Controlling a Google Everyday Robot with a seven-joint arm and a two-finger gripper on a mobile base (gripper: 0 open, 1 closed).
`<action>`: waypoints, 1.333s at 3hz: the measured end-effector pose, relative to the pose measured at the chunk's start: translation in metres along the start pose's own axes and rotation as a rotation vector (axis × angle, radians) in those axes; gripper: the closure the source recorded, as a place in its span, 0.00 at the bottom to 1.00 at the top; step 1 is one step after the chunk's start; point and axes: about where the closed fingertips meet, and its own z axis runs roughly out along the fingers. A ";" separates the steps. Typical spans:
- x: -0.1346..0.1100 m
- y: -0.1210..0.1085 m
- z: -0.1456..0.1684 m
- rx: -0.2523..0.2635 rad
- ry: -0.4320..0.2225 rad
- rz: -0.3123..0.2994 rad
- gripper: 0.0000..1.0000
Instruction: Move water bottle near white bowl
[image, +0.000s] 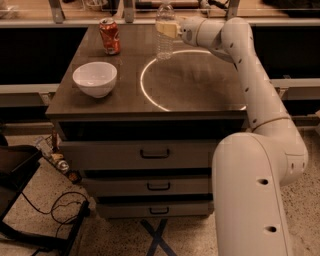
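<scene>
The water bottle (164, 42) is clear with a ribbed body and stands upright near the back middle of the dark tabletop (200, 85). My gripper (166, 28) is at the bottle's upper part, shut on it from the right. The white bowl (95, 78) sits at the front left of the table, well apart from the bottle.
An orange-red soda can (109, 36) stands at the back left of the table. A bright ring of light (150, 97) lies on the tabletop. The table is a drawer cabinet (155, 155). Cables (55, 205) and a dark chair (15, 170) are on the floor at left.
</scene>
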 end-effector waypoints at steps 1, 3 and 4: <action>-0.026 0.003 -0.015 0.005 -0.013 0.012 1.00; -0.084 0.031 -0.059 -0.016 -0.047 0.003 1.00; -0.106 0.062 -0.086 -0.016 -0.049 -0.033 1.00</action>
